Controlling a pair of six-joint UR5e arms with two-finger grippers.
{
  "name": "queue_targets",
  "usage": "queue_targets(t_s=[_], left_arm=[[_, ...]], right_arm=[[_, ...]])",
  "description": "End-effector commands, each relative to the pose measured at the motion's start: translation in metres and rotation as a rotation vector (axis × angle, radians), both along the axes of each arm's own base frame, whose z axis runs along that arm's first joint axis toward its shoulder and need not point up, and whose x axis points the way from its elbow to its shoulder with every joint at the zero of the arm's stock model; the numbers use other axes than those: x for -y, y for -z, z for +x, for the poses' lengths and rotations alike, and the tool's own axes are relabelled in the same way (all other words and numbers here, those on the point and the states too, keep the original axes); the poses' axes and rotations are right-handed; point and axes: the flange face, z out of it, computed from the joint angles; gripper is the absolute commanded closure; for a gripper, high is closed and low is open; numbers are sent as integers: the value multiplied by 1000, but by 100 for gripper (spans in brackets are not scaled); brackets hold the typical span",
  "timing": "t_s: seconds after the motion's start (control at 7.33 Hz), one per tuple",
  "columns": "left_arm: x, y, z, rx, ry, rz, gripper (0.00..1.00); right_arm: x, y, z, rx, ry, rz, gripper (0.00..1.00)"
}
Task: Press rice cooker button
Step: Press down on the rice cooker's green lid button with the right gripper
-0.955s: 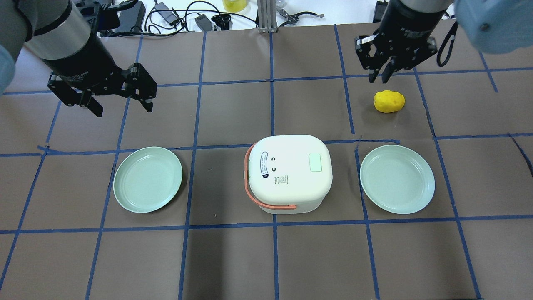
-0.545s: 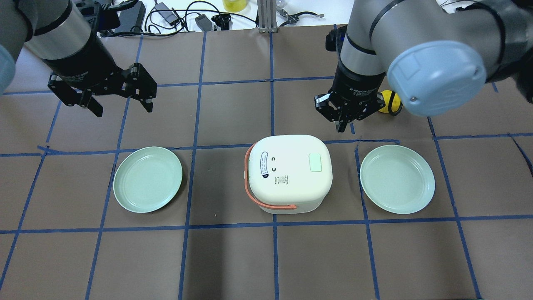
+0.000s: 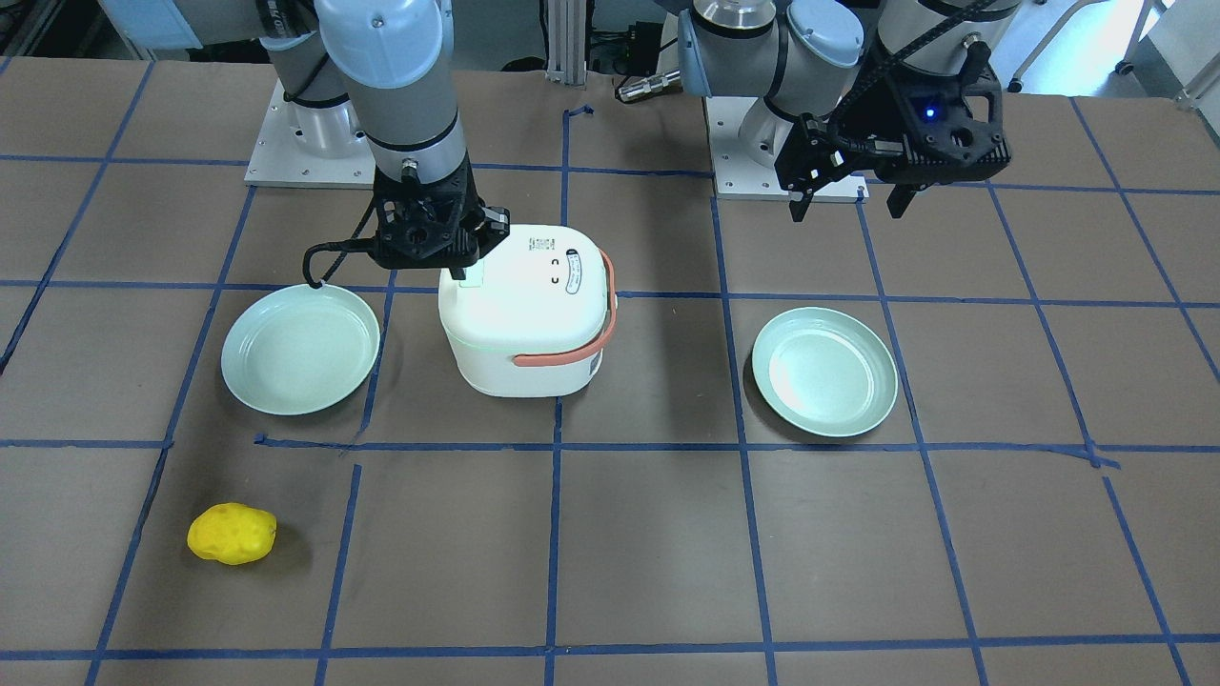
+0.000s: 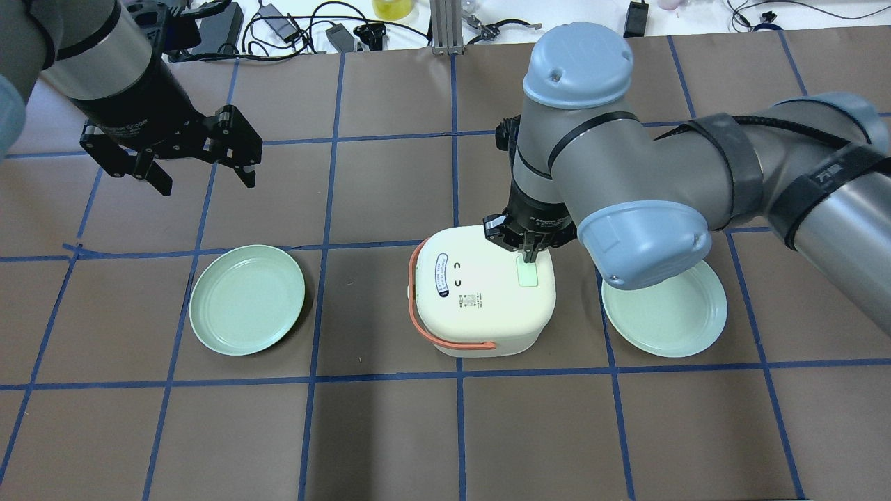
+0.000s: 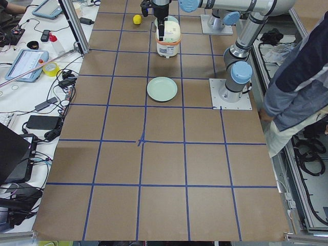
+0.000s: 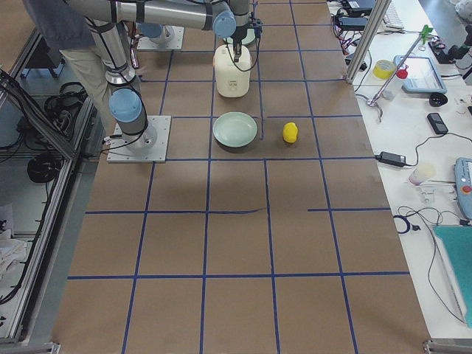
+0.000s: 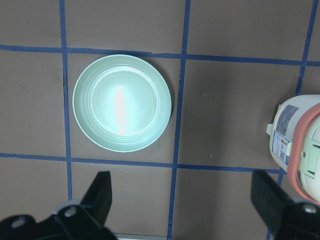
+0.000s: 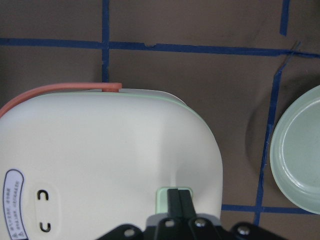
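the button [image 4: 527,274] is a pale green rectangle on the lid of the rice cooker [image 4: 480,299], near the lid's edge on the robot's right. the rice cooker stands upright in the middle of the table [image 4: 390,431], with its orange handle [image 4: 416,309] folded down toward the other side.

the right gripper [image 4: 530,255] is clenched on nothing, its two tips pressed together into one narrow point. it points straight down over the end of the button farther from the robot. in the right wrist view the tips overlap the button [image 8: 161,197], but i cannot tell whether they already touch it.

to press well, i judge the point should land nearer the middle of the pad than its edge and then travel straight down in a short, firm stroke. the button sits off-centre on the lid, so any sideways push could slide or rock the rice cooker. the force should be vertical, stop as soon as the pad gives, and be followed by a straight lift.

the left gripper [image 4: 205,179] is released and empty, with its jaws wide apart. it hangs above the table well apart from the rice cooker and has no part in this step.

one green plate [image 4: 247,299] lies on the robot's left of the rice cooker. another plate [image 4: 665,320] lies on its right, partly under the right arm. a yellow lump [image 3: 232,534] lies farther out, well apart.
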Motion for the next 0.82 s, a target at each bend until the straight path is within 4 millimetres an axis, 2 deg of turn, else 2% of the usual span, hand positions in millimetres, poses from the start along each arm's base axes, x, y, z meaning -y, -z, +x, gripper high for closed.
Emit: queue_targets(t_s=[0.0,0.68], left_arm=[[0,0,0,0,-1,0,0],[0,0,0,0,0,0,0]], right_arm=[[-2,7,3,-4,-9,-8,98],[-3,9,2,-19,-19,-6,96]])
